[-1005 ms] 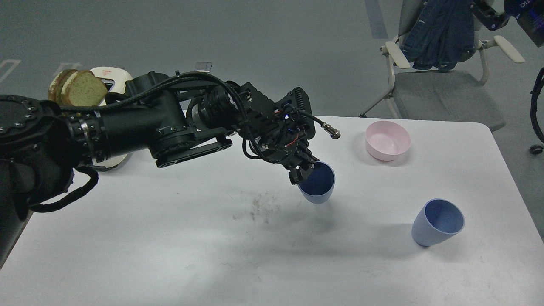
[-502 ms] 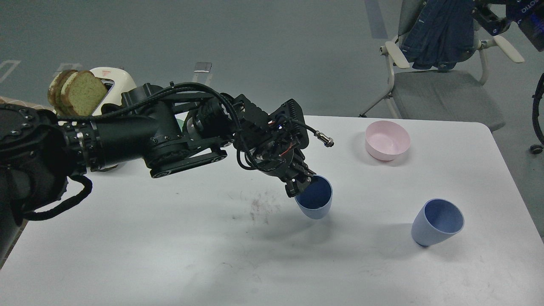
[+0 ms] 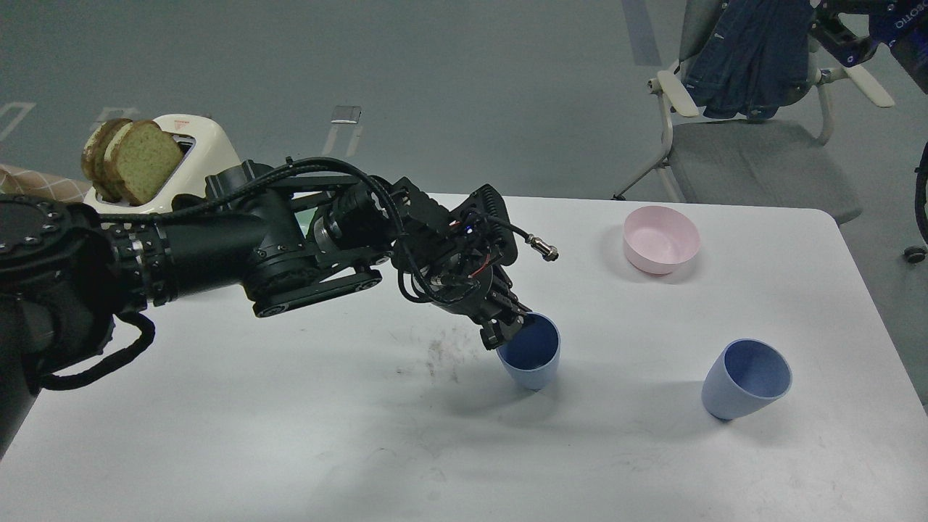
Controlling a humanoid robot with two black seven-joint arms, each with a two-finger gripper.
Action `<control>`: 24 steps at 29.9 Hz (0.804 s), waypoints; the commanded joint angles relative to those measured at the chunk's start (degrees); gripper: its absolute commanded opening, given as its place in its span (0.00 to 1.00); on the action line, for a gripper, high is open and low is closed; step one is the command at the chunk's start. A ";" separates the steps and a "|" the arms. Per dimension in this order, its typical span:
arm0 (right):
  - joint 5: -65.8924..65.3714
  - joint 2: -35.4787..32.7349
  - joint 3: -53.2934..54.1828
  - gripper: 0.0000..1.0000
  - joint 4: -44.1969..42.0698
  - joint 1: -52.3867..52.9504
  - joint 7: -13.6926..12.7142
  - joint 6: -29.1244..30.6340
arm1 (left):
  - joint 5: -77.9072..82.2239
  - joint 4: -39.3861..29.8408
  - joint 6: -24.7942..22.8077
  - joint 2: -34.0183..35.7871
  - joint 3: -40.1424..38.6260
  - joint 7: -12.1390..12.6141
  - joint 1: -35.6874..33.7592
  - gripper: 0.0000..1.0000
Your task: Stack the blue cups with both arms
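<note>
My left arm comes in from the left across the white table [image 3: 290,435]. Its gripper [image 3: 502,332] is shut on the near-left rim of a blue cup [image 3: 535,362] and holds it upright, low over or on the table's middle; I cannot tell whether its base touches. The second blue cup [image 3: 745,378] stands upright on its narrow base at the right, about a cup's width from the front right part of the table, apart from the gripper. My right arm and gripper are partly in view at the top right.
A pink bowl [image 3: 661,239] sits at the back right of the table. A white toaster [image 3: 190,148] with bread slices [image 3: 134,159] stands at the back left, behind my arm. A grey chair [image 3: 747,145] with a denim jacket stands beyond the table. A dark smudge [image 3: 444,353] marks the tabletop.
My left gripper has carried the blue cup down and slightly left, toward the tabletop. The second cup and the pink bowl have not moved.
</note>
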 commanded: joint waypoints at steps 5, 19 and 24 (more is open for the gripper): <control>0.09 -0.40 0.00 1.00 -0.04 -0.11 0.00 0.00 | -0.09 0.00 0.00 0.05 -0.09 -0.01 -0.17 0.59; -0.78 -5.23 0.00 1.00 0.93 -2.30 0.00 0.00 | -32.76 0.70 0.00 9.01 -5.88 -0.01 -13.26 0.95; -11.92 -11.64 0.26 1.00 5.05 -7.65 0.09 0.00 | -50.50 6.76 0.00 12.78 -13.44 -0.01 -10.64 0.95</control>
